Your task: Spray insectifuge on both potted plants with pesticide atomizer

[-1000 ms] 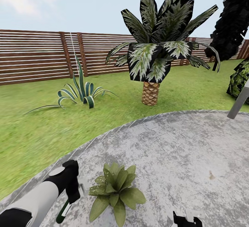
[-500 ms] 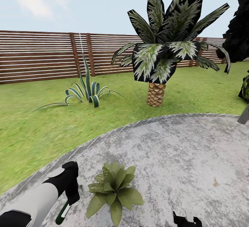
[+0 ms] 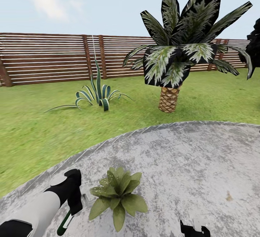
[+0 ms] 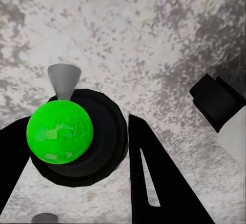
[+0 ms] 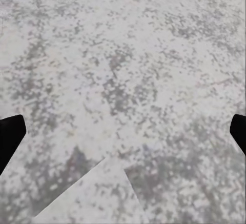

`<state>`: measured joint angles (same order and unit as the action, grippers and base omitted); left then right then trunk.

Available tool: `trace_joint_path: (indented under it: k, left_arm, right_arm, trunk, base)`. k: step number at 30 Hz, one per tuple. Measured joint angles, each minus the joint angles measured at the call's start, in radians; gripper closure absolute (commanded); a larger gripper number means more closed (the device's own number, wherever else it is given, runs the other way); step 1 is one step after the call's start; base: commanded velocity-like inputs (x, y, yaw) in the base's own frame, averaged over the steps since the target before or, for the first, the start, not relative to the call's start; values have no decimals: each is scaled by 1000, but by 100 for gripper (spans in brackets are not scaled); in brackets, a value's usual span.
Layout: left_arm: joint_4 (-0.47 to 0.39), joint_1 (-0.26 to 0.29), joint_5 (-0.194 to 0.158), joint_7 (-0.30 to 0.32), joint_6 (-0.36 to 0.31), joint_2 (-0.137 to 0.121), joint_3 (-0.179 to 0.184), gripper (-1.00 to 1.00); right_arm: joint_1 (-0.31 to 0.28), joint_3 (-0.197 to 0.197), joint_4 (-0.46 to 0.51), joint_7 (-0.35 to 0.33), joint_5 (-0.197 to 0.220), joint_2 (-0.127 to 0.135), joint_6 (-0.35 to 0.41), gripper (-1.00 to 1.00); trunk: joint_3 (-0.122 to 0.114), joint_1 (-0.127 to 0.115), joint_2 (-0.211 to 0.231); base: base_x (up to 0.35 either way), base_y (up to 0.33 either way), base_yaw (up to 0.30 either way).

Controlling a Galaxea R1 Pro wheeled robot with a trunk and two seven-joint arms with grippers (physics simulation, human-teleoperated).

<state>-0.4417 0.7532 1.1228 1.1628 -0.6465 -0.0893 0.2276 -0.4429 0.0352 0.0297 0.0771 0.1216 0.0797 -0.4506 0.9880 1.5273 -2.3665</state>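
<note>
Fingers (image 4: 154, 183) of the left gripper (image 4: 77, 178) are closed around the green-topped atomizer (image 4: 60, 130) just beside the potted plant (image 3: 117, 195) on the patio (image 3: 187, 164) — right gripper (image 5: 123, 131) spread empty — view swung left, plant kept in reach for spraying.

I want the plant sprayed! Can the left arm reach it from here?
Probably yes. The left end effector, shut on the atomizer, is right beside the plant on the patio, nothing between.

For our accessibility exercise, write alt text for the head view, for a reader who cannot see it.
A small potted plant sits on a round grey patio, with the robot's left gripper beside it holding a green-handled atomizer. Behind lie lawn, a striped agave, a palm and a brown slatted fence.
</note>
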Motion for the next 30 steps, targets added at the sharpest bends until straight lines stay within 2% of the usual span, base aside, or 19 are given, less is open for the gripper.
trace_joint_path:
  k: [3, 7, 11, 12, 13, 15, 17, 23, 30]
  left_arm:
    - [0, -11, 0, -3, 0, -1, 0, 100]
    - [0, -17, -1, -42, 0, 0, 0, 100]
    - [0, -17, -3, -48, -1, 0, -2, 100]
    - [0, -18, -3, -48, -1, -1, -2, 100]
    - [0, -19, -3, -48, -1, -1, -2, 100]
    - [0, -19, -20, -48, -1, -1, -2, 100]
    - [1, -23, -37, -48, -1, -1, -1, 100]
    - [-1, -39, -44, -50, -1, 2, 0, 100]
    - [-13, -41, -45, -51, -1, 2, -2, 100]
  right_arm:
    - [0, 0, 0, 0, 0, 0, 0, -100]
    - [0, 0, 0, 0, 0, 0, 0, -100]
    - [0, 0, 0, 0, 0, -1, 0, -100]
    - [0, -1, -1, 0, 0, 2, 0, -100]
    - [0, -3, -3, 0, 0, 26, 0, -100]
    - [0, 0, -3, -1, -2, 34, 0, -100]
    - [0, 0, -2, -1, -2, 33, 0, -100]
    - [0, 0, 0, -1, -2, 27, 0, -100]
    - [0, 0, 0, -1, -2, 25, 0, -100]
  trunk:
    - [-2, 0, 0]
    - [-3, 0, 0]
    - [-3, 0, 0]
    - [-3, 0, 0]
    - [-3, 0, 0]
    - [-3, 0, 0]
    - [-3, 0, 0]
    - [-3, 0, 0]
    - [-3, 0, 0]
  base:
    - [0, 0, 264]
    - [0, 0, 250]
    - [0, 0, 32]
    - [0, 0, 0]
    - [0, 0, 0]
    - [0, 0, 0]
    - [0, 0, 0]
    - [0, -7, 15]
    - [47, -229, 246]
